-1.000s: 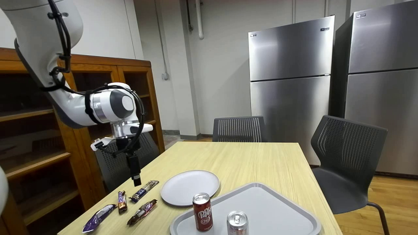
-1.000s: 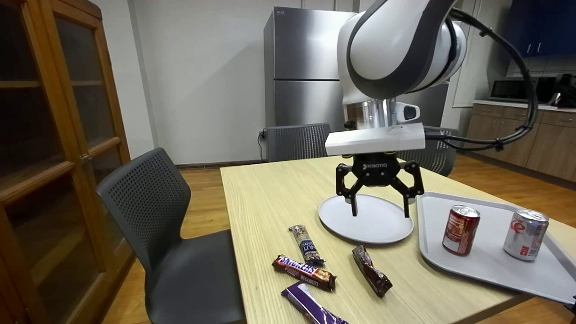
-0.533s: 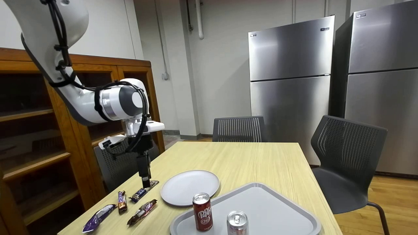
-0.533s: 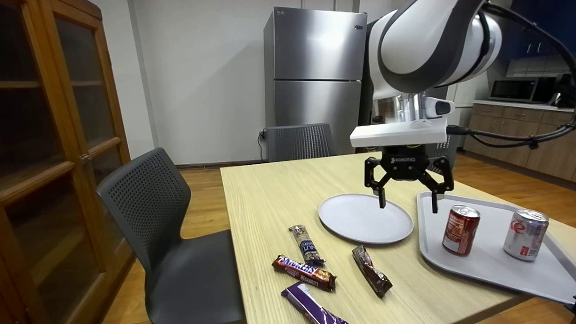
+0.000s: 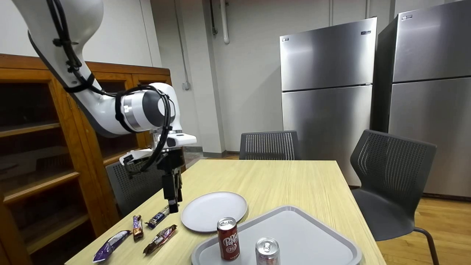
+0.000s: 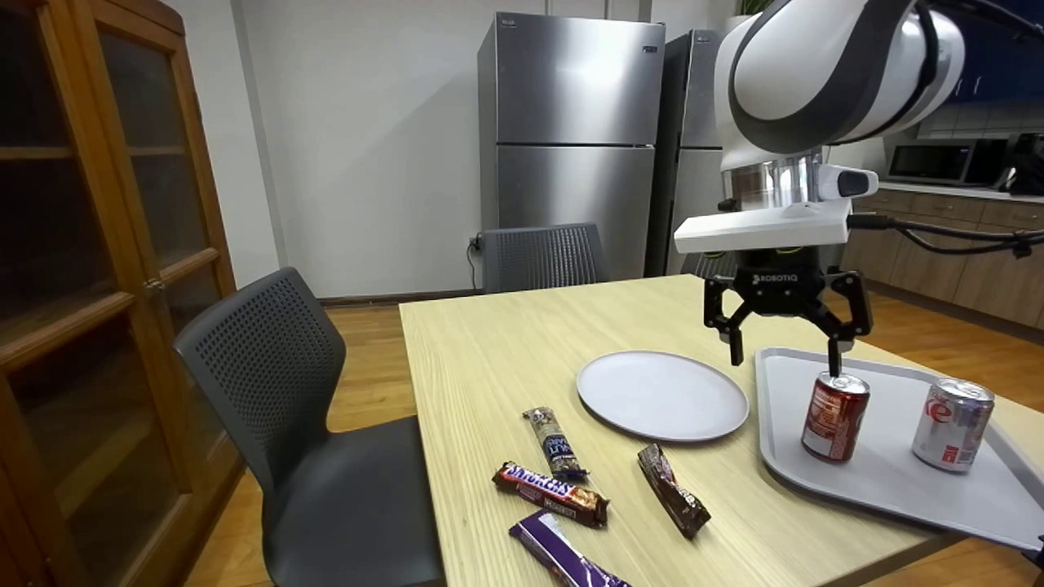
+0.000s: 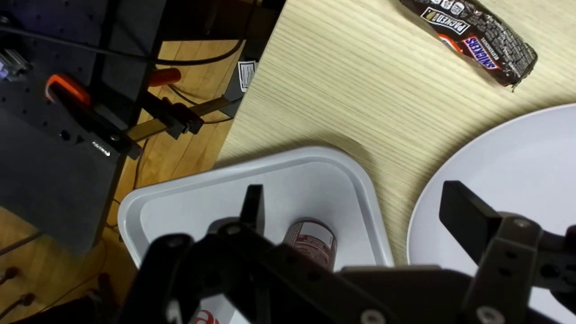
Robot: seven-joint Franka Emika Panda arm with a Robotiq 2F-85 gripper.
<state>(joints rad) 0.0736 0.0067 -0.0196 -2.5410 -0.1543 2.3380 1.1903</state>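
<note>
Tool (image 6: 785, 365) hangs over the desk (image 6: 506, 350), jaws spread wide, well clear of the red can (image 6: 836, 420)! Can's upright on the gray tray (image 6: 897, 493), R of the plate (image 6: 663, 395), w/ a silver can (image 6: 954, 428) farther R. 4 wrapped bars (image 6: 556, 447) lie near-L, a Snickers (image 6: 550, 493) incl.

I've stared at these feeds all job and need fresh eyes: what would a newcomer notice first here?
Probably the black gripper, hanging open and empty above the table. Then the red can and silver can, standing upright on the tray. After those, perhaps the purple bar, lying near the table's edge, and the round plate beside the tray.
</note>
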